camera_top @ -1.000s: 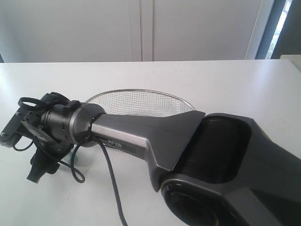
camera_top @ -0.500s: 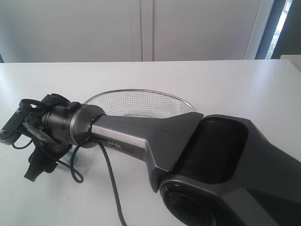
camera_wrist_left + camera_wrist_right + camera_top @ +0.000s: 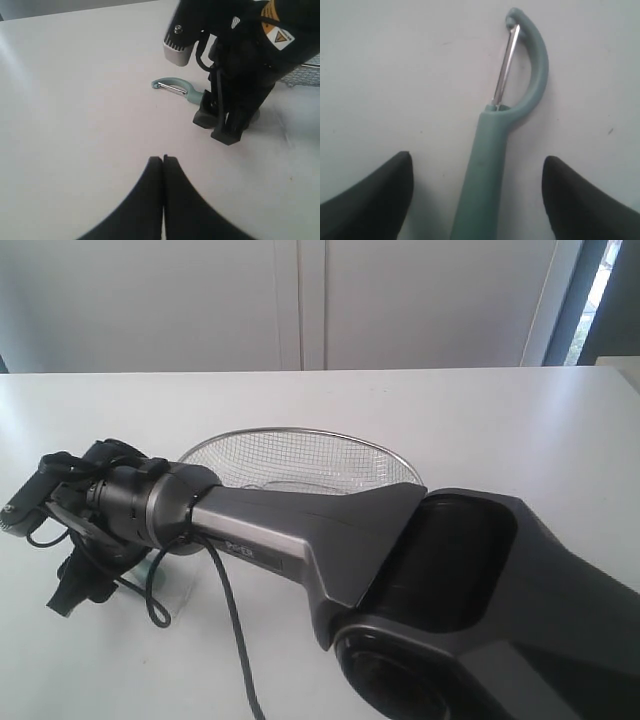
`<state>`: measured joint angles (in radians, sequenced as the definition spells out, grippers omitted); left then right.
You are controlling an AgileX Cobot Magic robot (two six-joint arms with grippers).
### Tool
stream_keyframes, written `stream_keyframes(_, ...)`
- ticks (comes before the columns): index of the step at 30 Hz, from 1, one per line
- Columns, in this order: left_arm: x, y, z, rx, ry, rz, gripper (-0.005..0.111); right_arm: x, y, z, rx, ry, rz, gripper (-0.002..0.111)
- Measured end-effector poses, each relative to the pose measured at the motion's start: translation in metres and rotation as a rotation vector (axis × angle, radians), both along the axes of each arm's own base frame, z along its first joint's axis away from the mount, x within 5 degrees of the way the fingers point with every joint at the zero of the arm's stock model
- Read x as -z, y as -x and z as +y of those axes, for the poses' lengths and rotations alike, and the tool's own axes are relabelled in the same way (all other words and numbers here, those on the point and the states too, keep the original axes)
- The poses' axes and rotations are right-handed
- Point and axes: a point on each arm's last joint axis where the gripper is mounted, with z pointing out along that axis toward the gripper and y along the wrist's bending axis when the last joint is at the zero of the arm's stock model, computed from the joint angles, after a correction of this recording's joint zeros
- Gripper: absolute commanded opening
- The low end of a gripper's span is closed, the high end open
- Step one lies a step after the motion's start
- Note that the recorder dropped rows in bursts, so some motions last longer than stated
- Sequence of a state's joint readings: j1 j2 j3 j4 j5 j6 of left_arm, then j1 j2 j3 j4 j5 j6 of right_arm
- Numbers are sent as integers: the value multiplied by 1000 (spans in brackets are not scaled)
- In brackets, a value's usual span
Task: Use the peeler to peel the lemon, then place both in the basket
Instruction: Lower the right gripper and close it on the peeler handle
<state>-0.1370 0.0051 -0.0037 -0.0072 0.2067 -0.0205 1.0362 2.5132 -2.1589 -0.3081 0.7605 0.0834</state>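
The peeler (image 3: 489, 165) lies flat on the white table, teal handle and curved head with a silver blade (image 3: 506, 65). My right gripper (image 3: 477, 159) is open and straddles its handle, one finger on each side, neither touching. The exterior view shows that gripper (image 3: 70, 592) reaching across to the left, low over the table. Seen from the left wrist, the peeler head (image 3: 174, 88) pokes out beside the right gripper (image 3: 216, 129). My left gripper (image 3: 163, 158) is shut on nothing, a short way from them. The wire mesh basket (image 3: 300, 445) stands behind the right arm. The lemon is out of view.
The right arm's big grey body (image 3: 430, 570) fills the lower right of the exterior view and hides much of the table. A black cable (image 3: 232, 630) hangs from its wrist. A corner of the basket (image 3: 302, 75) shows behind the right gripper.
The right arm has edged a little to the left and its gripper has sunk slightly toward the table over the peeler. The basket has not moved.
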Motion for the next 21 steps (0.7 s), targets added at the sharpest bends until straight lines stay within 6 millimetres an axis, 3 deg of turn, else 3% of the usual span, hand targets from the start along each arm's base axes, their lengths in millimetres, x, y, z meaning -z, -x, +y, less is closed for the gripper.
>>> stream_keyframes(11, 0, 0, 0, 0, 0, 0, 0, 2, -4, -3, 48, -13, 36, 48)
stream_keyframes(21, 0, 0, 0, 0, 0, 0, 0, 5, -1, -3, 74, -41, 105, 20)
